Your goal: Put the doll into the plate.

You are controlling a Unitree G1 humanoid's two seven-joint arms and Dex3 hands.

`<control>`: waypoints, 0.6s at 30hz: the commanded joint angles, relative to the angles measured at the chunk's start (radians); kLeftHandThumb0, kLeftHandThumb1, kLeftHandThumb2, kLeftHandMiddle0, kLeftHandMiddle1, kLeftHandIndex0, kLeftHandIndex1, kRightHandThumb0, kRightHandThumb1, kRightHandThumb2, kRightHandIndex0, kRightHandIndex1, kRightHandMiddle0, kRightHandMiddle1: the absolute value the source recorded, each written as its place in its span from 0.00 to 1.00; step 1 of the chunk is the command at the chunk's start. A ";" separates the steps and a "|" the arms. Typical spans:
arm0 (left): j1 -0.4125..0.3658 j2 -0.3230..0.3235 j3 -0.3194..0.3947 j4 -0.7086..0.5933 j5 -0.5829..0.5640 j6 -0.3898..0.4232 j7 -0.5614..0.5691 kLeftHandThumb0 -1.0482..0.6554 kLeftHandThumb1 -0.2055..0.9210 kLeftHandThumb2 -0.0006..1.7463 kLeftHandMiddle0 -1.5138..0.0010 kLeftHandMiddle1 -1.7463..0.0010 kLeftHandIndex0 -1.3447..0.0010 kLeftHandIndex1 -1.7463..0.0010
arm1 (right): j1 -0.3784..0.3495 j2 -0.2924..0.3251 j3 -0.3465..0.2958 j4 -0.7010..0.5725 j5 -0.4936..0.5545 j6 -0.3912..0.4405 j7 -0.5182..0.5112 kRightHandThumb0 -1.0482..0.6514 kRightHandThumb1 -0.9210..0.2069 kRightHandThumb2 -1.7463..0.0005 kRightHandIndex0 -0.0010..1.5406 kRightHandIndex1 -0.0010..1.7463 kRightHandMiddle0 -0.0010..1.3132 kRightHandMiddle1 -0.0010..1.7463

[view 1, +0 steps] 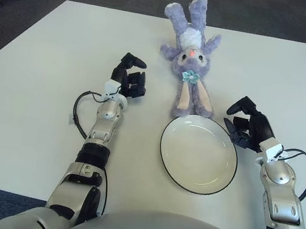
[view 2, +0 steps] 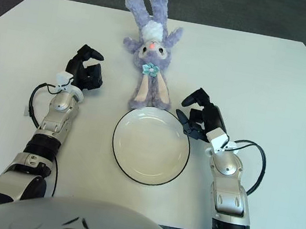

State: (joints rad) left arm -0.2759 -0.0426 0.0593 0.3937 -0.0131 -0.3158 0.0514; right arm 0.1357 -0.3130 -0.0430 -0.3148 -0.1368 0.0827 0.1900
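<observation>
Doll lies unobstructed just beyond plate.

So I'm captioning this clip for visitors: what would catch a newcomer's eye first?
The purple bunny doll lying on the white table, its ears by the far rim of the plate. Then the two black hands: the right hand, fingers nearly closed, beside the plate's right rim, the left hand left of the doll.
</observation>
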 commanded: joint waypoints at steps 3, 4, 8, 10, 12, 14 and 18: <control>0.073 -0.011 -0.001 0.044 0.002 -0.011 0.008 0.37 0.62 0.63 0.25 0.00 0.65 0.00 | 0.011 -0.008 0.013 -0.080 -0.009 0.086 0.021 0.10 0.00 0.59 0.78 1.00 0.01 0.86; 0.073 -0.011 -0.001 0.044 0.002 -0.011 0.008 0.37 0.62 0.63 0.25 0.00 0.65 0.00 | 0.011 -0.008 0.014 -0.086 -0.009 0.096 0.023 0.10 0.00 0.59 0.76 1.00 0.00 0.82; 0.073 -0.013 0.000 0.044 -0.002 -0.011 0.006 0.37 0.62 0.63 0.25 0.00 0.65 0.00 | 0.011 -0.013 0.018 -0.111 -0.004 0.136 0.039 0.09 0.00 0.57 0.70 1.00 0.00 0.69; 0.073 -0.013 0.001 0.044 -0.002 -0.010 0.007 0.37 0.62 0.63 0.25 0.00 0.65 0.00 | 0.010 -0.017 0.020 -0.120 0.002 0.152 0.050 0.09 0.00 0.57 0.67 1.00 0.00 0.63; 0.073 -0.013 0.001 0.044 -0.001 -0.009 0.008 0.37 0.62 0.63 0.25 0.00 0.65 0.00 | 0.009 -0.020 0.021 -0.128 0.007 0.165 0.060 0.08 0.00 0.56 0.60 1.00 0.00 0.52; 0.073 -0.013 0.001 0.044 0.000 -0.009 0.009 0.37 0.62 0.63 0.25 0.00 0.65 0.00 | 0.007 -0.025 0.023 -0.137 0.008 0.182 0.071 0.08 0.00 0.56 0.56 1.00 0.00 0.47; 0.073 -0.012 0.000 0.044 0.002 -0.008 0.010 0.37 0.62 0.63 0.25 0.00 0.65 0.00 | 0.003 -0.036 0.028 -0.153 0.009 0.218 0.092 0.07 0.00 0.56 0.52 1.00 0.00 0.42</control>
State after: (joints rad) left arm -0.2760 -0.0440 0.0595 0.3933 -0.0132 -0.3160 0.0518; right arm 0.1397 -0.3342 -0.0193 -0.4431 -0.1341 0.2679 0.2627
